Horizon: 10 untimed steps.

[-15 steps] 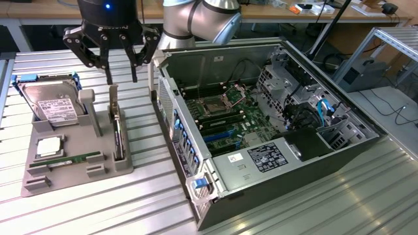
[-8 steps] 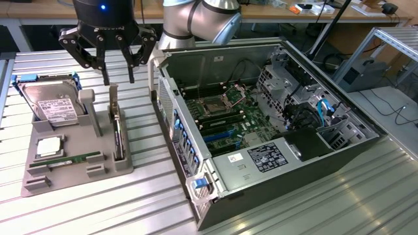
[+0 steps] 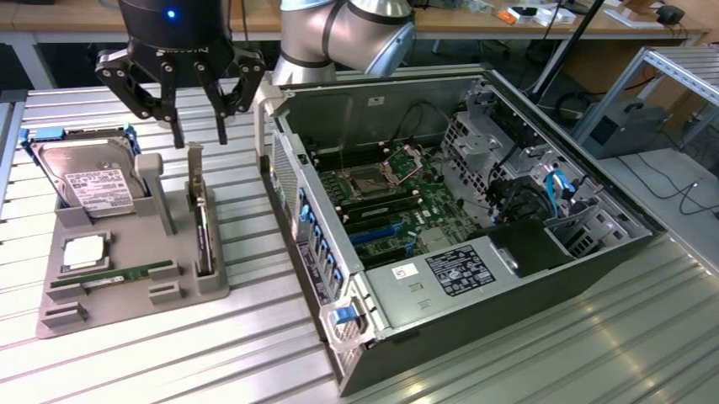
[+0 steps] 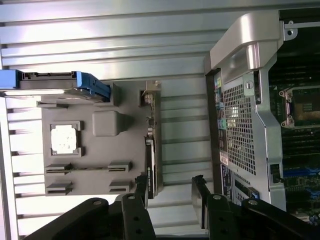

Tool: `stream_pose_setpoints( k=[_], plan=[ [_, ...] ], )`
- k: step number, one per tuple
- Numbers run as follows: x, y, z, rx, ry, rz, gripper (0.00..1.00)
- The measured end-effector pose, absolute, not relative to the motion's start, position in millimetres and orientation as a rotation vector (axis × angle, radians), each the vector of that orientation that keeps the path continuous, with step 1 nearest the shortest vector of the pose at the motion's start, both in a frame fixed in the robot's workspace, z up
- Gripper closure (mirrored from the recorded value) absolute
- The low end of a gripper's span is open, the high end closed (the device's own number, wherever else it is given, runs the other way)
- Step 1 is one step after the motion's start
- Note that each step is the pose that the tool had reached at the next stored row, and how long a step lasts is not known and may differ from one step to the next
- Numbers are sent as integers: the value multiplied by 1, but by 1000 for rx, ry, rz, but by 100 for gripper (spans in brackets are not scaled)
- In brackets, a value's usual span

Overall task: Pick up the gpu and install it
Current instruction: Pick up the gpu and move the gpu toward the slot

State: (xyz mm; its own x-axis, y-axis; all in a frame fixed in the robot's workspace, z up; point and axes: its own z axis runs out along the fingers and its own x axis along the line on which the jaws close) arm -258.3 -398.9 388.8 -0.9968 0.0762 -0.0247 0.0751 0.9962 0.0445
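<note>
The gpu (image 3: 201,220) stands on its long edge in a slot of the grey parts tray (image 3: 168,290), silver bracket end uppermost, in the exterior view's left half. My gripper (image 3: 200,136) hangs just above that bracket end, open, with nothing between its black fingers. In the wrist view the gpu (image 4: 151,150) appears edge-on as a thin dark strip. The gripper (image 4: 170,194) is over the card's near end, and one finger (image 4: 141,187) sits almost in line with the card. The open computer case (image 3: 450,210) lies on its side on the exterior view's right, with its motherboard (image 3: 388,198) exposed.
In the tray are a silver hard drive (image 3: 96,181) with a white label, a square processor (image 3: 87,252) and a narrow green memory stick (image 3: 124,273). The case's rear panel (image 4: 240,115) stands close beside the tray. A ribbed metal table (image 3: 146,353) carries everything.
</note>
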Motion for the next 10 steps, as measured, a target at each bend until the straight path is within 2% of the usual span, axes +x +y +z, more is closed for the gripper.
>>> stream_pose_setpoints(
  k=[10],
  plan=[
    [-262, -399, 386, 118, 3112, 68, 52]
  ],
)
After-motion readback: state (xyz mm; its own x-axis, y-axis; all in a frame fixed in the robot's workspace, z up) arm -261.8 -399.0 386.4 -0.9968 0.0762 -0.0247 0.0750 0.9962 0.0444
